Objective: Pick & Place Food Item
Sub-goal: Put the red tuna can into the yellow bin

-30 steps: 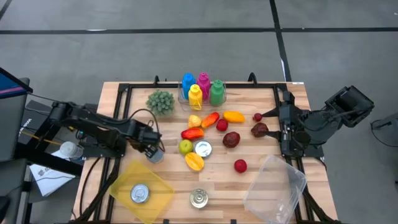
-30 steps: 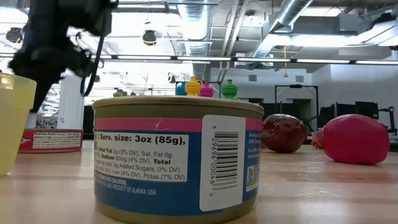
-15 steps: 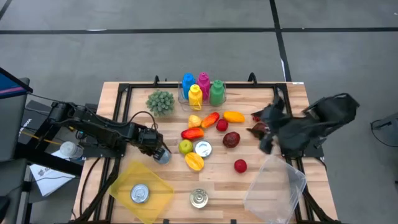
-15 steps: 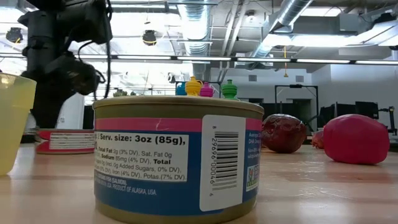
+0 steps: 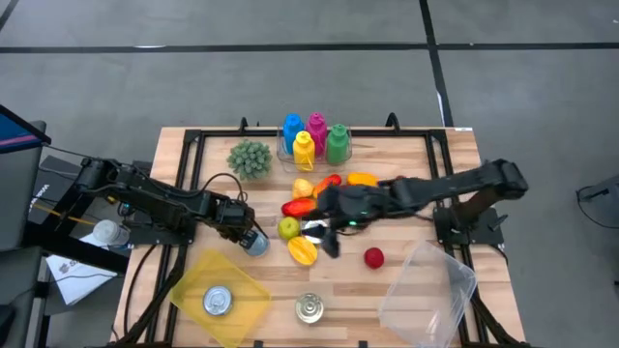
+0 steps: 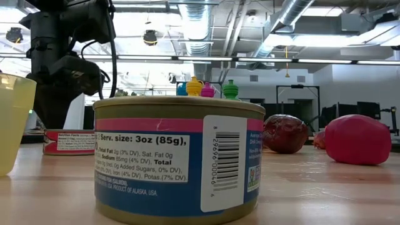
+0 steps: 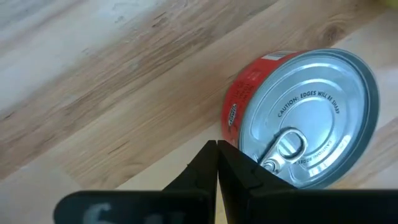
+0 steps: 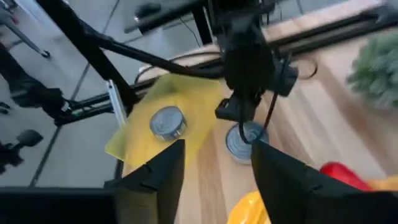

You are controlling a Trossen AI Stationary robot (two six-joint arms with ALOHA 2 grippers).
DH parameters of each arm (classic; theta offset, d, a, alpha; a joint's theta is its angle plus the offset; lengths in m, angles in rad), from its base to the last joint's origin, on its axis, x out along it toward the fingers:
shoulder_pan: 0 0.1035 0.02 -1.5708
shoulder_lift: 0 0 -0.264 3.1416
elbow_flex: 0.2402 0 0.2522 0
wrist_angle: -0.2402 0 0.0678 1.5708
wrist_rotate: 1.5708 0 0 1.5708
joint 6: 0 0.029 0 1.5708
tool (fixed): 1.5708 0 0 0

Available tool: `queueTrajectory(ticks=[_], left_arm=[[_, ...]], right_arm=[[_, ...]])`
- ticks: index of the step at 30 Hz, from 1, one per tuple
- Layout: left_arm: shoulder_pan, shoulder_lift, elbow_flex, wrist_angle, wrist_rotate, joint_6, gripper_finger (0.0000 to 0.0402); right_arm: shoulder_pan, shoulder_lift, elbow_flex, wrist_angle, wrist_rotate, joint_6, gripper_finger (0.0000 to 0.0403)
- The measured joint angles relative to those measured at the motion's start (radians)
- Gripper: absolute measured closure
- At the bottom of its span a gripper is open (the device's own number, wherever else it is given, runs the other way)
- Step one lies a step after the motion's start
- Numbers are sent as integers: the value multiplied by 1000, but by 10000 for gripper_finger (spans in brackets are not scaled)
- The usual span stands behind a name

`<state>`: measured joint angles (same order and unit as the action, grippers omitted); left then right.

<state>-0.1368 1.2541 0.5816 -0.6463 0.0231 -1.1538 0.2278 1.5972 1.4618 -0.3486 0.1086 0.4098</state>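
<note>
While you read the high view, take the red-labelled tin can with the silver pull-tab lid as your landmark: it stands on the wooden worktop, just beside the upper corner of the yellow square plastic container. Your left tool sits directly over this can; its wrist view shows the two dark fingers pressed together above the can's rim, gripping nothing. A second silver-lidded can lies inside the yellow container. Your right tool reaches across to the fruit cluster to the right of the landmark can, with its fingers spread apart and empty. Near it lie the green apple and the yellow-orange fruit slice. The clear plastic tub stands well apart from the landmark can.
</note>
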Motion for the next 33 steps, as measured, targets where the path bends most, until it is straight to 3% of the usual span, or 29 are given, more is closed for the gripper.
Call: queueTrajectory(ticks=[12,22,33], left_arm=[[0,0,0,4,0,90,401],[0,0,0,5,-5,182,401],[0,0,0,39,-6,207,401]], right_arm=[[7,349,138,-10,-34,43,396],[1,538,145,88,-10,147,401],[-10,721,319,40,71,160,402]])
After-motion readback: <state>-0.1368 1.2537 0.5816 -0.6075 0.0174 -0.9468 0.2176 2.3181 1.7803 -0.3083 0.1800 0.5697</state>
